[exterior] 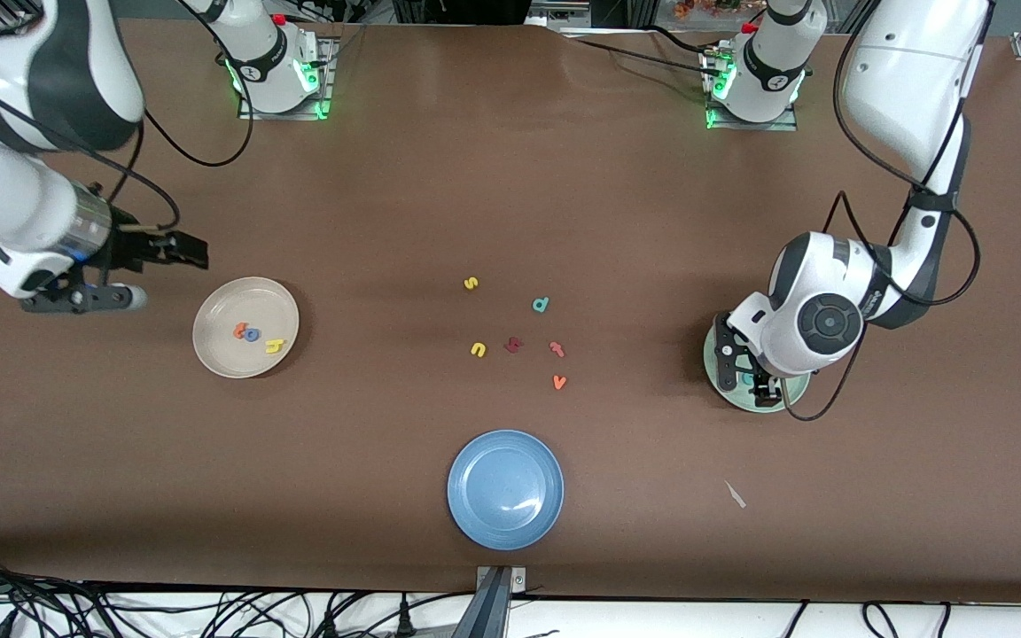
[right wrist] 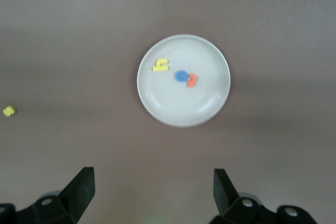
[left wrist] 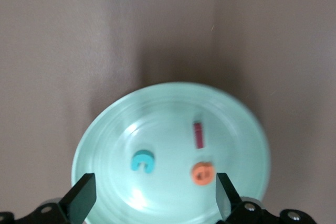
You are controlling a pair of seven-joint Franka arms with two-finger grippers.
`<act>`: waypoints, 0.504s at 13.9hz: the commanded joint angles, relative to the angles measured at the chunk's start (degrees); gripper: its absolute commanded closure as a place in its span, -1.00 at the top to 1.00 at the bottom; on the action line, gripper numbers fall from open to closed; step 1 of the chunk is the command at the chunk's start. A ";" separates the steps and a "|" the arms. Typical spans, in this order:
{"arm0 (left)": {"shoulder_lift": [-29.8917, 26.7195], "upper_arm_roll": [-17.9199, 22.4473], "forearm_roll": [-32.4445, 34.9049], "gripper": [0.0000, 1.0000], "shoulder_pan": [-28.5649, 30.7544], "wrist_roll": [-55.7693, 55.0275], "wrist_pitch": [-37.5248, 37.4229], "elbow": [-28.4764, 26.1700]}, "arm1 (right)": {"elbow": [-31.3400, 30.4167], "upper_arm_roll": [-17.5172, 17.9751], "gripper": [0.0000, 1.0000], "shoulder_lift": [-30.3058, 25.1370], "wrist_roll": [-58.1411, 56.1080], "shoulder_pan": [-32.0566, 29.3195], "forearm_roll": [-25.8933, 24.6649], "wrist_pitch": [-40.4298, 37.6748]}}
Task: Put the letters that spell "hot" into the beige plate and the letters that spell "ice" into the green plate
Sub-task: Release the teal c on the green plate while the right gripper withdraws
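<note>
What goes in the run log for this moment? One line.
left gripper: open over green plate, holding i, c, e | right gripper: open, moving | beige plate: h, o, t

High front camera faces robots – wrist cameras look straight down.

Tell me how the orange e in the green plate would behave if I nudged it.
The orange e looks like thin foam lying flat, so probably very light and apt to slide. The green plate looks glossy, so probably slippery. Its rounded outline might spin, not tip.
</note>
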 commanded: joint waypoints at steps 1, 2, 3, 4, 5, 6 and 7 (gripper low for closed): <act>-5.29 -1.02 -3.39 1.00 -0.55 -9.49 -6.54 -0.51 | 4.91 1.36 1.00 0.02 0.32 -1.51 -2.23 -7.93; -7.30 -1.29 -5.05 1.00 -0.55 -15.01 -9.35 -0.51 | 4.83 1.36 1.00 -0.77 0.32 -1.52 -3.03 -8.38; -9.06 -1.38 -6.81 1.00 -0.55 -20.98 -11.99 -0.51 | 4.83 1.19 1.00 -1.21 0.32 -1.52 -3.03 -8.39; -11.17 -1.38 -7.96 1.00 -0.55 -26.61 -13.49 -0.51 | 4.66 1.19 1.00 -2.08 0.50 -1.43 -3.03 -7.69; -13.02 -1.38 -8.32 1.00 -0.55 -32.32 -15.51 -0.51 | 4.57 1.19 1.00 -3.14 0.50 -1.60 -2.69 -6.73; -15.04 -1.29 -8.41 1.00 -0.46 -38.04 -17.70 -0.51 | 4.57 1.19 1.00 -3.76 0.58 -1.69 -2.77 -6.20; -17.15 -1.03 -9.11 1.00 -0.46 -43.57 -19.03 -0.25 | 4.22 1.19 1.00 -4.20 0.67 -2.56 -2.86 -5.84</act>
